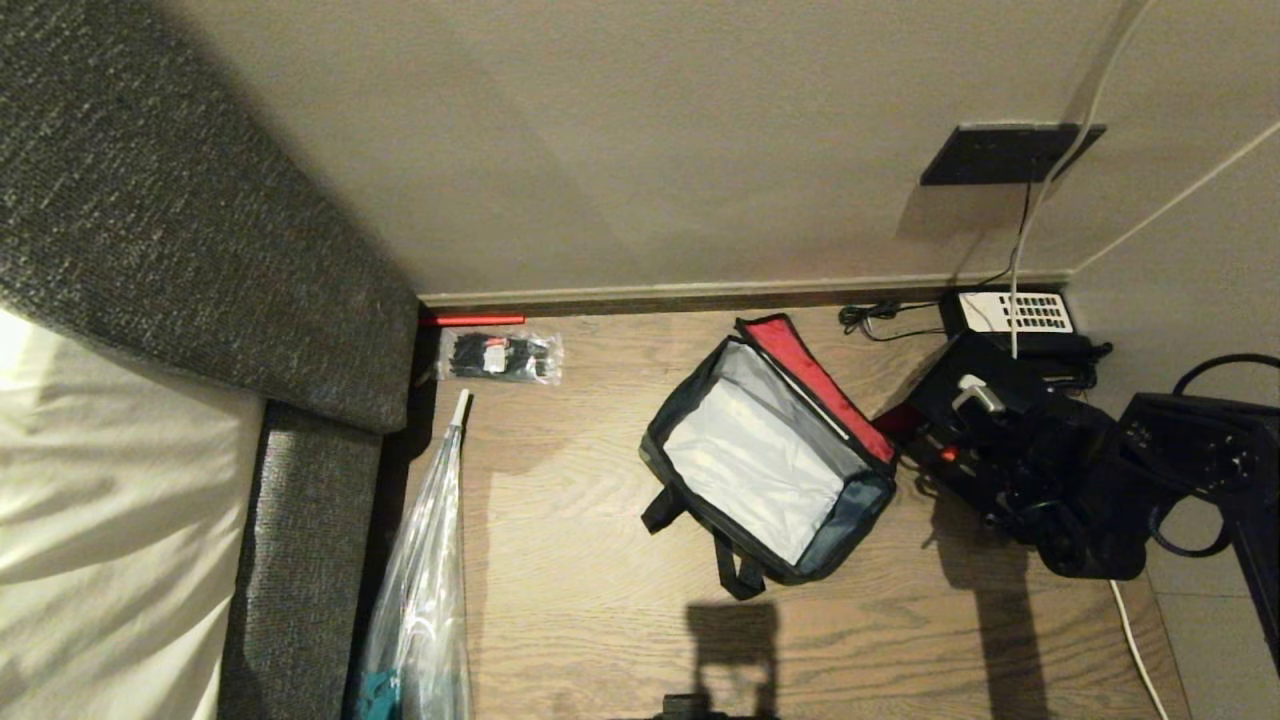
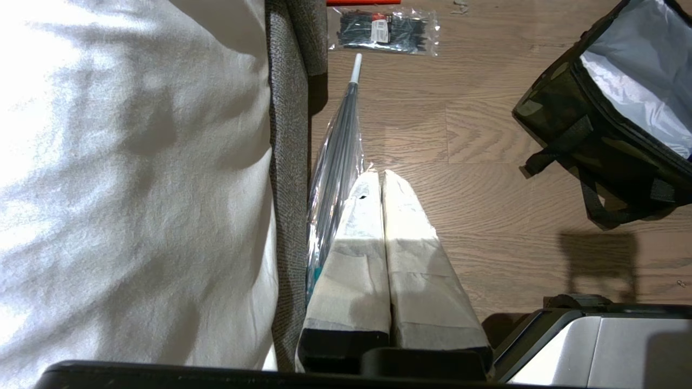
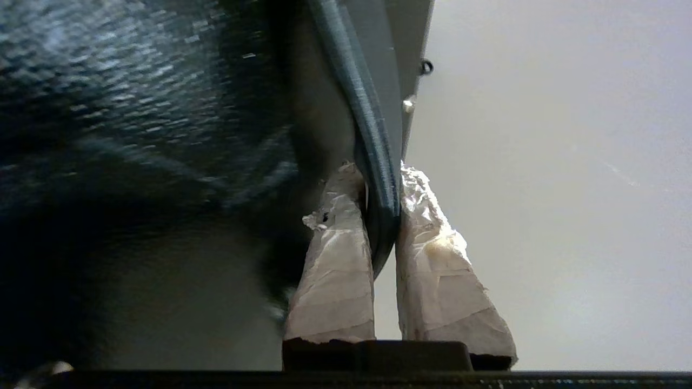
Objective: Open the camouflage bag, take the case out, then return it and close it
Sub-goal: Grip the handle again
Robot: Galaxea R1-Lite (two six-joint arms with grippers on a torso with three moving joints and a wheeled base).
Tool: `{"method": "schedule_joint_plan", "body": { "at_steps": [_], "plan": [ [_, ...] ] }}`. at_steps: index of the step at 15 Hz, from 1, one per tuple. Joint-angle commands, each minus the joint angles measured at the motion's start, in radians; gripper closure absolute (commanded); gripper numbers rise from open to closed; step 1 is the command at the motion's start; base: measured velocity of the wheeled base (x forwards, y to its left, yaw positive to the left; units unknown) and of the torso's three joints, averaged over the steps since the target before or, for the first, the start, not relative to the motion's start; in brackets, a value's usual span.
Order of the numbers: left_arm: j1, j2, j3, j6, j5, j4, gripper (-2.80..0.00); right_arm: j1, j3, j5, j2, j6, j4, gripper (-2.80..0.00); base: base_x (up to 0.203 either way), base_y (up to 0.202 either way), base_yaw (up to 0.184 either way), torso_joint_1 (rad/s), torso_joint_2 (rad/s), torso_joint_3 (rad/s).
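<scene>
The right gripper (image 3: 381, 216) has its jaws pinching the edge of the case (image 3: 162, 162) just beside the open camouflage bag (image 1: 770, 450), so I'd lift slowly and keep it level.

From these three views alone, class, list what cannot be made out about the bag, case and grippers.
Right wrist view: right gripper pinches a dark ribbed edge, apparently the case; the rest blurs, too close.
Head view: that gripper is lost in dark arm clutter; cable-tie packet label too small.
Left wrist view: camouflage bag cut by the frame edge, beyond the shut left gripper.
</scene>
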Motion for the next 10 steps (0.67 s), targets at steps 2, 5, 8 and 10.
{"method": "schedule_joint_plan", "body": {
  "at_steps": [2,5,8,10],
  "plan": [
    [0.000,0.000,0.000,0.000,0.000,0.000,0.00,0.000,0.025,-0.006,-0.114,-0.006,-0.008,0.00,0.000,0.000,0.000,0.000,0.00,0.000],
    [-0.001,0.000,0.000,0.000,0.000,0.000,0.00,-0.001,0.034,-0.009,-0.181,-0.006,0.003,0.00,0.000,0.000,0.000,0.000,0.00,0.000],
    [-0.001,0.000,0.000,0.000,0.000,0.000,0.00,0.001,0.054,-0.009,-0.218,-0.005,0.006,0.00,0.000,0.000,0.000,0.000,0.00,0.000],
    [0.001,0.000,0.000,0.000,0.000,0.000,0.00,0.002,0.068,-0.009,-0.242,-0.008,0.012,0.00,0.000,0.000,0.000,0.000,0.00,0.000]
  ]
}}
